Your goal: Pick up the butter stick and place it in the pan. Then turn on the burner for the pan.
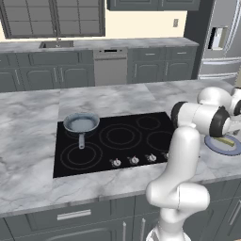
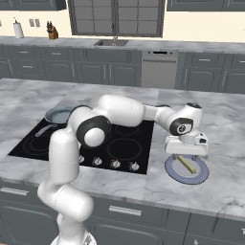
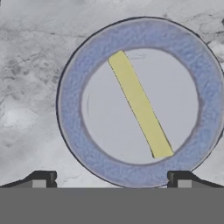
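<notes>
The gripper (image 3: 109, 179) is seen from the hand view with its two dark fingertips (image 3: 41, 178) spread wide apart and nothing held between them, poised above a round blue-rimmed plate (image 3: 72, 131) on the marble counter (image 3: 30, 65). The butter stick (image 3: 140, 105), a pale-yellow bar, is laid diagonally across the plate's pale centre, well clear of the fingertips. In the right base view the gripper (image 2: 186, 154) is found hanging directly over the plate (image 2: 174, 172), with the butter stick (image 2: 188, 164) lying on it below the hand and not touched; the plate is set on the marble counter (image 2: 215, 191) just right of the black glass cooktop (image 2: 139, 153). A row of small knobs (image 2: 115, 164) is lined up along the near edge of the cooktop. In the left base view the plate (image 1: 214, 146) and the butter stick (image 1: 225, 140) are partly hidden behind the white arm at the right. Farther left on the cooktop (image 1: 63, 167), the pan (image 1: 81, 124) is placed on the far left zone, its short handle pointed toward the near side; the burner under it is covered by the pan, and whether it glows cannot be told. In the right base view the pan (image 2: 56, 115) is partly hidden by the arm. Beyond the island, a far counter with a sink (image 1: 56, 44) and a dishwasher (image 1: 110, 66) is seen, and a refrigerator (image 1: 221, 42) is stood at the far right
</notes>
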You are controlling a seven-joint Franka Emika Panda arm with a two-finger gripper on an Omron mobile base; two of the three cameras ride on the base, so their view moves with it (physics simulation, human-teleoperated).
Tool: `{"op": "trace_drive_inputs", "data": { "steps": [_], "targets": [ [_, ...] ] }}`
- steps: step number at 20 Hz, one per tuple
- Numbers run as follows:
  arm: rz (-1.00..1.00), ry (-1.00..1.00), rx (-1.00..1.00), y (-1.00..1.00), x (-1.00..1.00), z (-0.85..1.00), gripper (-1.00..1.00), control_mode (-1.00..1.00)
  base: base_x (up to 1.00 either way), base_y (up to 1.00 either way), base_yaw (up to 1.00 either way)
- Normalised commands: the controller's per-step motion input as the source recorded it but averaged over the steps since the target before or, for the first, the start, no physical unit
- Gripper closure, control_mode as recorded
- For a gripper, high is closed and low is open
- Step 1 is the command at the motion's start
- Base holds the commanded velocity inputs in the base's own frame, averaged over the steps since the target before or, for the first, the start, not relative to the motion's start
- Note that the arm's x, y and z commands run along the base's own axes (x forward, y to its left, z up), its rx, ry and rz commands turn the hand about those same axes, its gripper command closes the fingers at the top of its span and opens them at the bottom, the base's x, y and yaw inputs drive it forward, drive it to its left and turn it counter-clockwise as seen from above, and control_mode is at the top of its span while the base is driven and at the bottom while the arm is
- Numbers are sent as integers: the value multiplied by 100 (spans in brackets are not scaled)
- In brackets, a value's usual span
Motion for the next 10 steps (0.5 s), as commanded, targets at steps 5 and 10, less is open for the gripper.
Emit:
{"op": "trace_drive_inputs", "data": {
  "steps": [5, 10],
  "targets": [
    [0, 0, 0, 0, 15, -10, -100, -100, 0, 0, 0],
    [0, 0, 0, 0, 15, -16, -100, -100, 0, 0, 0]
  ]
}}
